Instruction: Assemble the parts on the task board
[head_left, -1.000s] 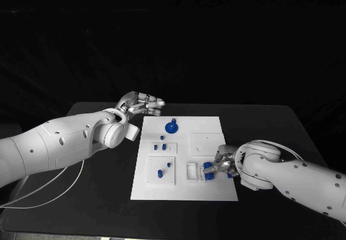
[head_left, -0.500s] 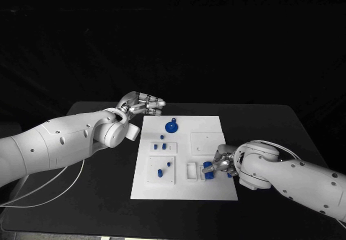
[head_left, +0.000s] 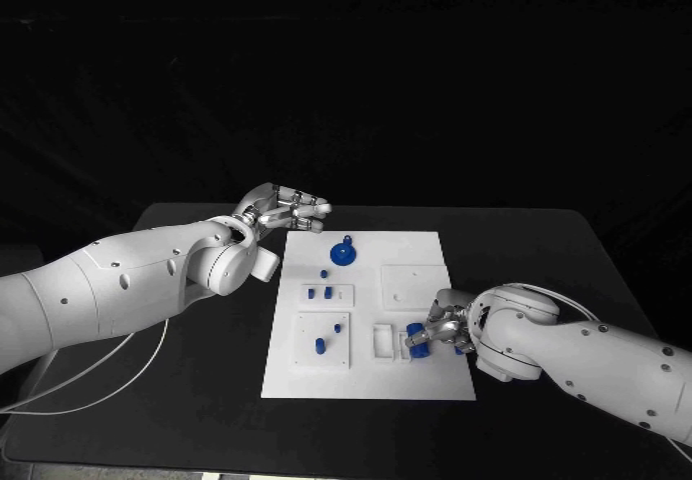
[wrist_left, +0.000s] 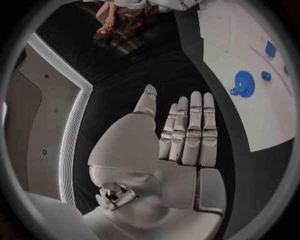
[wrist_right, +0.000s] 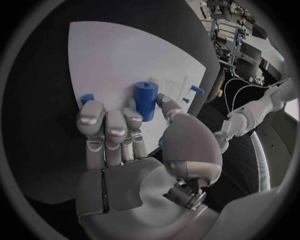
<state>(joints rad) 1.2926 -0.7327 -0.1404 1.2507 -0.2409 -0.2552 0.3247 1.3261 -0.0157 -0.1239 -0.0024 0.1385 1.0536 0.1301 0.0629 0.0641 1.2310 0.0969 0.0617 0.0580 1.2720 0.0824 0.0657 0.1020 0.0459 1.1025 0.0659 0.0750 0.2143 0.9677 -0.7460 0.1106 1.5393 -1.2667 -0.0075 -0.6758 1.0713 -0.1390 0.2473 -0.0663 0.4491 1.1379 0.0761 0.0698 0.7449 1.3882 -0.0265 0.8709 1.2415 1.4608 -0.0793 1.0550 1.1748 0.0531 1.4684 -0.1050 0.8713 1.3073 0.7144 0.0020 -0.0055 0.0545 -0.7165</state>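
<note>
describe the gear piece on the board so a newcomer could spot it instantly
Start at the white rectangular task board on the black table. Near its far edge lies a blue toothed gear wheel. It is the largest, only round toothed part; its neighbours are small plain blue pegs.

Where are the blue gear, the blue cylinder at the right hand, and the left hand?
blue gear (head_left: 343, 254): head view, centre of the disc.
blue cylinder (wrist_right: 145, 99): right wrist view, side wall.
left hand (wrist_left: 181, 135): left wrist view, middle of the fingers.
</note>
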